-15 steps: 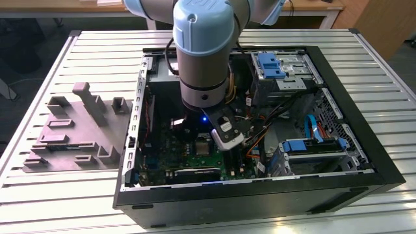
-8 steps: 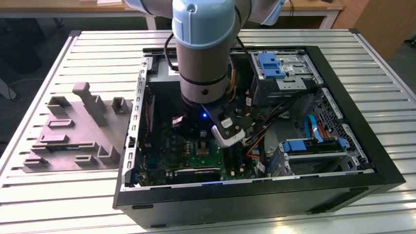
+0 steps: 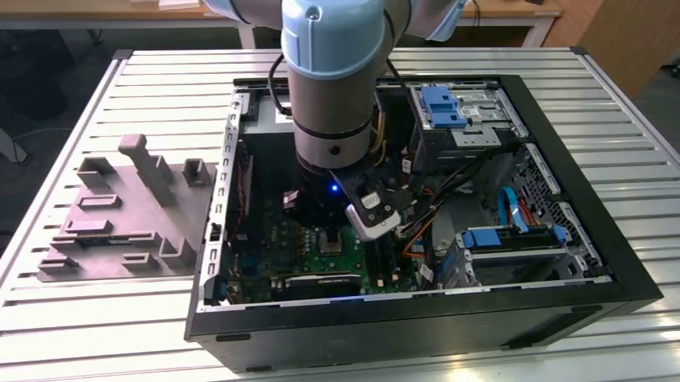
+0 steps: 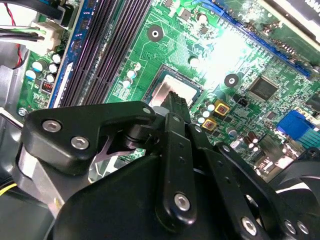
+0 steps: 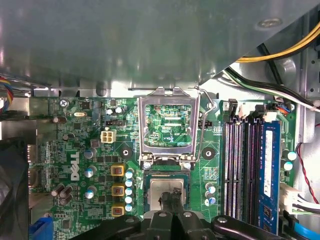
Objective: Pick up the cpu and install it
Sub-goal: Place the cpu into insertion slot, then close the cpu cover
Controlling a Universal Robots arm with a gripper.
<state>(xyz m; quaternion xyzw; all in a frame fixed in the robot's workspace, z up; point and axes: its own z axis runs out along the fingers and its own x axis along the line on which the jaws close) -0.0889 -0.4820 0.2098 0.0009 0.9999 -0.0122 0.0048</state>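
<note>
First wrist view: the cpu (image 5: pixel 161 188) lies flat in the socket of the green motherboard (image 5: pixel 95 135), just beside the socket's raised metal retention frame (image 5: pixel 142 125). The gripper (image 5: pixel 171 198), fingers pinched together and grasping nothing, hangs directly over the socket, above the cpu's pale top; contact cannot be told.

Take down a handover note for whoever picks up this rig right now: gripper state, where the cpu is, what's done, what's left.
Gripper: down inside the open computer case, right above the cpu; shut, holding nothing.
Cpu: lying in the motherboard socket, silver top up, seen in both wrist views.
Done: the cpu is in the socket and looks level there.
Left: the retention frame stands flipped open, not yet closed over the cpu.
</note>
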